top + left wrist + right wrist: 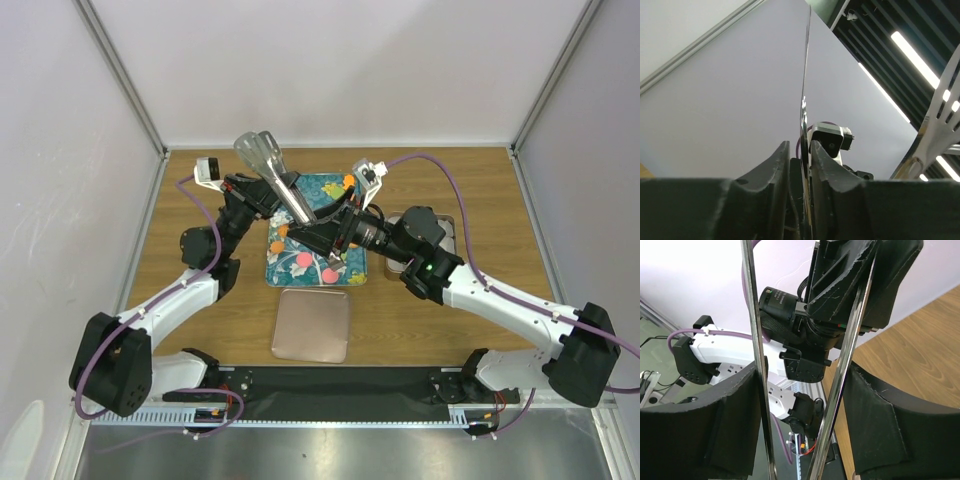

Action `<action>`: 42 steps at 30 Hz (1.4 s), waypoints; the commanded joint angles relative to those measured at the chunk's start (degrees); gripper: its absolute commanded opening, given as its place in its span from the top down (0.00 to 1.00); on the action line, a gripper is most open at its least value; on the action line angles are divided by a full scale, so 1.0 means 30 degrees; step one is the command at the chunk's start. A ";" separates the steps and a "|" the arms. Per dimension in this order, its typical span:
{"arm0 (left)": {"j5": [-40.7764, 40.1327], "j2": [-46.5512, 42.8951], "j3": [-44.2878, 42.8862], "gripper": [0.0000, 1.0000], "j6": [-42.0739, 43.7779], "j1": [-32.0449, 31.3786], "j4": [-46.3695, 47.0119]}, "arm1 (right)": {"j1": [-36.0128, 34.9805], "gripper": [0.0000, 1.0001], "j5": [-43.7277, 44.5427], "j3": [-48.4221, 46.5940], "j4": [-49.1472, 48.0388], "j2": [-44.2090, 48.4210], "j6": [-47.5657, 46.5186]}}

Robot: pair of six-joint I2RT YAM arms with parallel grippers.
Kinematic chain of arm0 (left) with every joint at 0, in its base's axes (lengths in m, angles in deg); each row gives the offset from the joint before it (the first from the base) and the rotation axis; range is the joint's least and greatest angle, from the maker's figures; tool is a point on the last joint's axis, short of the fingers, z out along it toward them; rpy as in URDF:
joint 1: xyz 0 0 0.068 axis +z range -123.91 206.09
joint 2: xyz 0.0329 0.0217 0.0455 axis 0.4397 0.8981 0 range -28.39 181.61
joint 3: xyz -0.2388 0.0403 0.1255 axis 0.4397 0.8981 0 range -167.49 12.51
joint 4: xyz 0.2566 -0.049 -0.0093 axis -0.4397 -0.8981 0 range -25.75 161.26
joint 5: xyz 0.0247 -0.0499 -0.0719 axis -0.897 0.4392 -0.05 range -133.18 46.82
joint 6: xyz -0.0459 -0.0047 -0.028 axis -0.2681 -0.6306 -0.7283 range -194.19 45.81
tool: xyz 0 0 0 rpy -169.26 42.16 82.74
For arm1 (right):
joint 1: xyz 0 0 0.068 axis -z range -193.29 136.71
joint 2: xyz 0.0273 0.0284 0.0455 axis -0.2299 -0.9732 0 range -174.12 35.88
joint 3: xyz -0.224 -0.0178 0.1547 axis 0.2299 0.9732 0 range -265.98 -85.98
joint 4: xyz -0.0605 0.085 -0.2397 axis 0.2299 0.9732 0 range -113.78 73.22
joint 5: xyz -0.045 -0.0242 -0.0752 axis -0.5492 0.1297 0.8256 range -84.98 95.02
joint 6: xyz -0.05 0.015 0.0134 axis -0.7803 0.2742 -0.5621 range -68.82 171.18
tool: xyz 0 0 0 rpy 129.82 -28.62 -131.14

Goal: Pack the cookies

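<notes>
A pair of metal tongs [272,165] with pale slotted heads stands tilted above the teal flowered tray [330,190]. My left gripper [283,200] [800,155] has its fingers slightly apart, with a thin metal strip of the tongs between them; one tong head [940,115] shows at the right of that view. My right gripper [318,232] [805,390] straddles both tong arms [756,340], which rest against its pads. Small pink cookies [303,260] lie near the tray's front edge. Other cookies are hard to tell from the print or are hidden by the arms.
A rose-gold rectangular lid [312,325] lies flat in front of the tray. A metal tin [447,228] sits right of the tray, mostly covered by the right arm. White walls enclose the wooden table [480,190] on three sides.
</notes>
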 commanded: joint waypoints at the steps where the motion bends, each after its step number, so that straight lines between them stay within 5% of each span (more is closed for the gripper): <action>1: -0.0051 -0.0436 -0.0120 0.64 0.0780 0.0180 0.1772 | -0.0087 0.37 0.0427 -0.0287 -0.0715 0.0777 -0.0723; 13: 0.1120 -0.1431 -0.0150 0.39 0.1543 0.2023 -0.1158 | 0.0438 0.41 0.2069 -0.0082 0.1160 0.1891 -0.1839; 21: 0.2205 -0.2749 -0.0325 0.38 0.3034 0.4281 -0.5227 | 0.1230 0.41 0.3063 0.0387 0.3269 0.3179 -0.2220; 24: 0.2294 -0.3829 -0.1259 0.38 0.5255 0.4693 -0.9994 | 0.1669 0.43 0.3620 -0.0049 0.5310 0.3502 -0.2366; 27: 0.1096 -0.4710 -0.3747 0.40 0.9180 0.4635 -2.0547 | 0.2109 0.45 0.5052 -0.1044 0.9149 0.3357 -0.3096; 31: -0.0428 -0.5679 -0.6529 0.42 1.2816 0.4634 -2.7331 | 0.2753 0.46 0.6258 -0.2686 1.3723 0.2596 -0.4298; 36: -0.2214 -0.6968 -0.8409 0.42 1.6918 0.4634 -3.3143 | 0.3165 0.46 0.7285 -0.3655 1.7302 0.0810 -0.5791; 42: -0.2276 -0.8461 -0.7771 0.41 2.0290 0.4284 -3.5965 | 0.2551 0.46 0.7341 -0.4768 1.9119 -0.2757 -0.7605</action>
